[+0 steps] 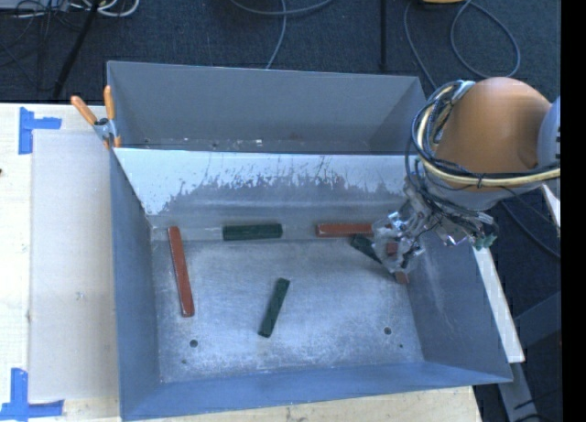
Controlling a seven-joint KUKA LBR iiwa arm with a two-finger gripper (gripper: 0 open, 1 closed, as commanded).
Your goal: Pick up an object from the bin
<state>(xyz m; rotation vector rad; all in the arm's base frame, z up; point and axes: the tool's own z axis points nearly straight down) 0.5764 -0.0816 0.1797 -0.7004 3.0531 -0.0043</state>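
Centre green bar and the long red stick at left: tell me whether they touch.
Apart. The camera view shows bare grey floor between the green bar and the red stick.

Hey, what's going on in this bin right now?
A robot arm reaches into the grey bin from the right, with its claw low at the bin's right side. The claw is next to a small dark green piece and the end of a short reddish bar. Whether it holds anything cannot be told. A long reddish bar, a back green bar and a middle green bar lie apart from the claw.
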